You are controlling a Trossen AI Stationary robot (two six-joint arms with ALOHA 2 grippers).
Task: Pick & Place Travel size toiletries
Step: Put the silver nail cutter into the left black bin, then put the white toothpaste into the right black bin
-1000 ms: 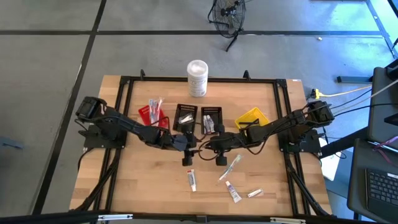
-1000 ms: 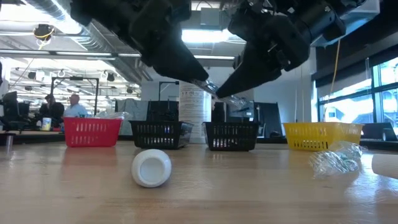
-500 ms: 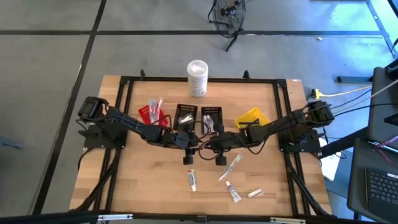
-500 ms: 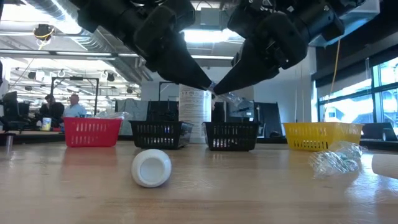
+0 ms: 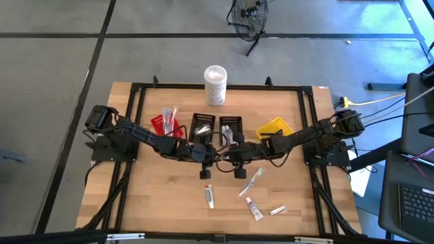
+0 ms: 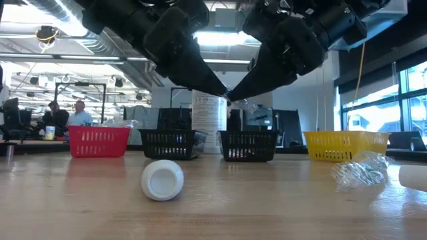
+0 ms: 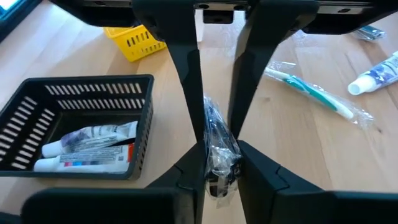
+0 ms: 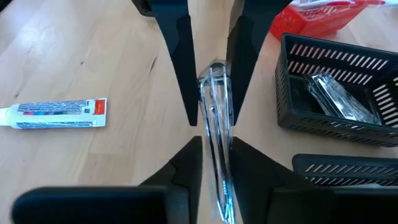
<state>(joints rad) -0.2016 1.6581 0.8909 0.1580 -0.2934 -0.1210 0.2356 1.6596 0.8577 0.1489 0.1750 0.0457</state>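
A slim dark razor in a clear wrapper (image 7: 214, 134) hangs in the air between my two grippers, above the table's middle, in front of the two black bins (image 5: 203, 127) (image 5: 230, 127). My left gripper (image 5: 211, 156) comes from the left and my right gripper (image 5: 228, 158) from the right. Their tips meet on the razor (image 6: 233, 100). The left one is shut on it and the right one is opening. A toothbrush (image 5: 252, 181), two tubes (image 5: 209, 195) (image 5: 253, 208) and a sachet (image 5: 278, 211) lie on the table nearer the front. My left gripper (image 7: 219, 149) pinches one end of the wrapped razor (image 7: 219, 163) between its two fingers. The fingers slant down from the table's left and lie along the razor. The razor is clear of the table. My right gripper (image 8: 216, 140) is opening around the other end of the wrapped razor (image 8: 216, 127). The fingers slant down from the table's right and lie along the razor. The razor runs on to the left gripper's fingers (image 8: 180, 68), lifted clear.
A red bin (image 5: 166, 122) with toothbrushes, two black bins with wrapped items and tubes, and a yellow bin (image 5: 274, 127) stand in a row at the back. A tall white canister (image 5: 215, 85) stands behind them. A black frame (image 5: 135, 102) rims the table.
My left gripper has closed on the razor. The razor has stayed in the air above the table's middle.
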